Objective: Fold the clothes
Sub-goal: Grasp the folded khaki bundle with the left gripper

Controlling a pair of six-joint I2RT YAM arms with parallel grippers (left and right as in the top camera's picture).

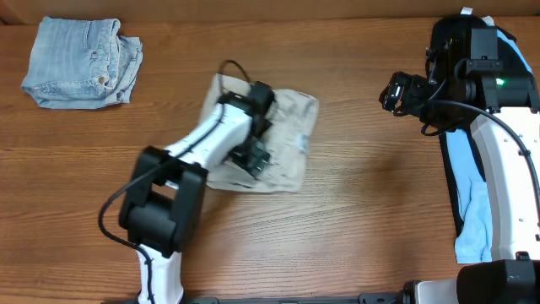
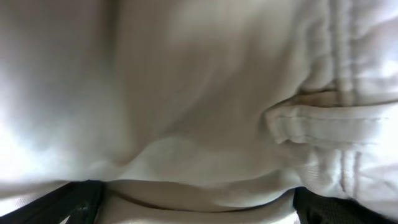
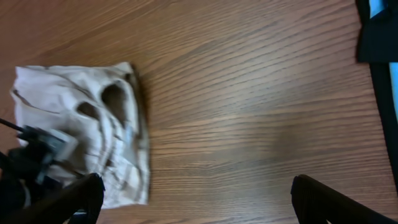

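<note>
The wooden table (image 1: 363, 219) serves as the folding surface, and the khaki shorts (image 1: 291, 127) lie near its middle, within reach of both arms. This looks like the working spot for the task. The left arm (image 1: 211, 139) reaches from the near edge across the shorts and bends down over them. This puts the left gripper (image 1: 257, 156) right on the cloth, probably to pin it or to take hold of a layer. In the left wrist view its two fingers (image 2: 56, 205) stand wide apart at the bottom corners, with beige fabric filling everything between and above them. The jaws are spread and pressed close to the cloth, not pinched on it. The right arm (image 1: 506, 169) keeps to its own side, and the right gripper (image 1: 395, 91) hangs well apart from the shorts over bare wood. Its jaws are spread and hold nothing, so it seems to be waiting out of the way. The black and light-blue garments (image 1: 472, 211) lie under that arm at the right edge. The folded denim shorts (image 1: 80, 63) sit at the far left corner, apart from the work. The khaki shorts themselves already form a compact, roughly square bundle rather than lying spread flat. Their edges are uneven and their top is rumpled, so the fold looks partly done and not yet neat. From the right wrist view the shorts (image 3: 74, 124) show soft ridges and two shadowed hollows where layers gape. Close up, a thick stitched edge (image 2: 323, 121) doubles over on itself.
</note>
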